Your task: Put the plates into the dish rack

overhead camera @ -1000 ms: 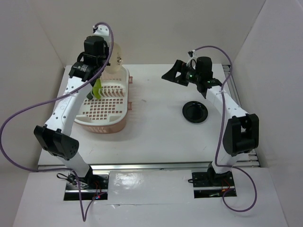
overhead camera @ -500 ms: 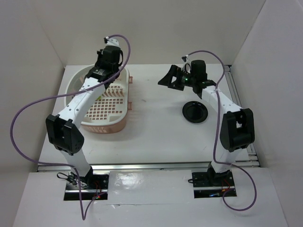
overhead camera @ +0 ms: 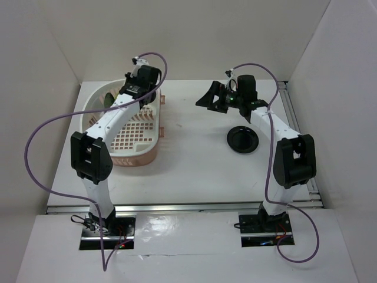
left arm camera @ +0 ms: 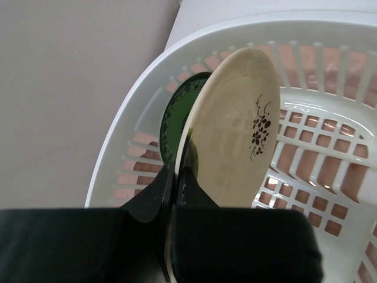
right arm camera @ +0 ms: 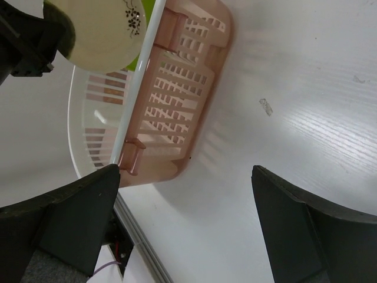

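The left gripper [left arm camera: 178, 174] is pinched shut on the top rim of the cream plate [left arm camera: 230, 135], which has a dark sprig on its face and a lime-green edge showing along its side. That plate stands on edge, leaning a little, at the far-left end of the dish rack [overhead camera: 138, 154]. It sits just in front of a dark green plate [left arm camera: 175, 118] that leans against the rack's curved wall. I cannot tell whether the cream plate sits in a slot. To the right of the rack, the right gripper [overhead camera: 207, 97] hangs above the table [overhead camera: 194, 165] with its jaws spread wide, holding nothing. The black plate [overhead camera: 242, 140] lies flat on the table, well to the rack's right.
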You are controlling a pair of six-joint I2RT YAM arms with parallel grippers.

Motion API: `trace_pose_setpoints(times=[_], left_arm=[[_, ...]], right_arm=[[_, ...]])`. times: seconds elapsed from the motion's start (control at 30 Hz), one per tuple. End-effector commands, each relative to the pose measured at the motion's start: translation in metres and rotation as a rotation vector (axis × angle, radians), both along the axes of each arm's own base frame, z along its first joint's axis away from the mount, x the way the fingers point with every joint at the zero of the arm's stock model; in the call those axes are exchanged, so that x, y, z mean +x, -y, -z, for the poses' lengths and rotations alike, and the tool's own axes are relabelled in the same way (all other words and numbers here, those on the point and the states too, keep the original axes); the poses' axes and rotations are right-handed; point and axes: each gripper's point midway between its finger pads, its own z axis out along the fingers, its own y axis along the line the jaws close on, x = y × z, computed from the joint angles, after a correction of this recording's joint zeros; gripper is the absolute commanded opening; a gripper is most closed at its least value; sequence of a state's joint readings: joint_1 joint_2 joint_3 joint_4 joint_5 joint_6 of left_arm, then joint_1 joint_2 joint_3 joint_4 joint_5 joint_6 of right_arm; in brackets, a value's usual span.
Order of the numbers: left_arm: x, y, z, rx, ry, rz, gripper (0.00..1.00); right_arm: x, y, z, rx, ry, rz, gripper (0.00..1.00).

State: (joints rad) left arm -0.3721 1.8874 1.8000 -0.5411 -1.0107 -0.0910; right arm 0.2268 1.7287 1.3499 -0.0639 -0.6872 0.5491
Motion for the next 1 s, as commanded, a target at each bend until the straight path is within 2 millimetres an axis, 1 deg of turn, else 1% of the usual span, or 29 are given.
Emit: trace_pose_setpoints(times=[0.0,0.03,0.1,0.13,0.17,0.2,0.27,0.3,0.33,0.37,0.43,0.47,0.5,0.53,0.57,0.63,0.7,0.73,0.8,0.87,0.9,0.93,0.97], left_arm=[[-0.005,-0.014,-0.013,-0.083,0.072,-0.067,0.0],[-0.008,-0.015,-0.014,-0.084,0.072,-0.066,0.0],[-0.009,-0.013,-0.005,-0.09,0.056,-0.061,0.0],[-0.008,-0.012,-0.004,-0.096,0.053,-0.055,0.0],[-0.008,-0.012,-0.004,-0.096,0.053,-0.055,0.0],[-0.006,-0.01,0.003,-0.105,0.048,-0.052,0.0],[-0.006,-0.01,0.003,-0.105,0.048,-0.052,0.0],[-0.004,-0.009,0.009,-0.102,0.039,-0.052,0.0],[-0.003,-0.012,0.01,-0.108,0.037,-0.054,0.0],[-0.003,-0.012,0.01,-0.108,0.037,-0.054,0.0],[-0.001,-0.011,0.018,-0.102,0.019,-0.055,0.0],[-0.001,-0.011,0.018,-0.102,0.019,-0.055,0.0],[-0.001,-0.011,0.018,-0.102,0.019,-0.055,0.0],[0.0,-0.011,0.023,-0.098,0.009,-0.055,0.0],[0.001,-0.012,0.021,-0.094,0.021,-0.063,0.0],[0.001,-0.012,0.027,-0.085,0.012,-0.059,0.0],[0.001,-0.012,0.027,-0.085,0.012,-0.059,0.0],[0.002,-0.012,0.033,-0.076,-0.002,-0.056,0.0],[0.003,-0.012,0.037,-0.072,-0.011,-0.057,0.0],[0.003,-0.012,0.037,-0.072,-0.011,-0.057,0.0],[0.004,-0.012,0.042,-0.069,-0.021,-0.057,0.0],[0.004,-0.012,0.042,-0.069,-0.021,-0.057,0.0],[0.005,-0.01,0.047,-0.071,-0.032,-0.051,0.0]], right_arm=[[-0.002,-0.005,-0.003,0.016,0.023,-0.025,1.0],[-0.002,-0.005,-0.003,0.016,0.023,-0.025,1.0],[-0.002,-0.005,-0.003,0.016,0.023,-0.025,1.0],[-0.003,-0.005,0.001,0.014,0.014,-0.025,1.0],[-0.004,-0.005,-0.004,0.016,0.023,-0.025,1.0],[-0.004,-0.005,-0.004,0.016,0.023,-0.025,1.0],[-0.004,-0.005,-0.004,0.016,0.023,-0.025,1.0],[-0.004,-0.005,-0.004,0.016,0.023,-0.025,1.0],[-0.004,-0.005,-0.004,0.016,0.023,-0.025,1.0],[-0.005,-0.005,-0.008,0.018,0.032,-0.025,1.0],[-0.005,-0.004,-0.007,0.012,0.04,-0.029,1.0],[-0.006,-0.004,-0.011,0.014,0.049,-0.029,1.0],[-0.006,-0.004,-0.012,0.014,0.049,-0.029,1.0],[-0.006,-0.004,-0.011,0.009,0.057,-0.032,1.0],[-0.007,-0.004,-0.01,0.007,0.048,-0.032,1.0],[-0.007,-0.004,-0.01,0.007,0.048,-0.032,1.0],[-0.007,-0.004,-0.01,0.007,0.048,-0.032,1.0],[-0.007,-0.004,-0.01,0.007,0.048,-0.032,1.0],[-0.007,-0.004,-0.01,0.007,0.048,-0.032,1.0],[-0.007,-0.004,-0.01,0.007,0.048,-0.032,1.0],[-0.007,-0.004,-0.01,0.007,0.048,-0.032,1.0],[-0.007,-0.004,-0.01,0.007,0.048,-0.032,1.0],[-0.005,-0.004,-0.014,0.009,0.057,-0.032,1.0]])
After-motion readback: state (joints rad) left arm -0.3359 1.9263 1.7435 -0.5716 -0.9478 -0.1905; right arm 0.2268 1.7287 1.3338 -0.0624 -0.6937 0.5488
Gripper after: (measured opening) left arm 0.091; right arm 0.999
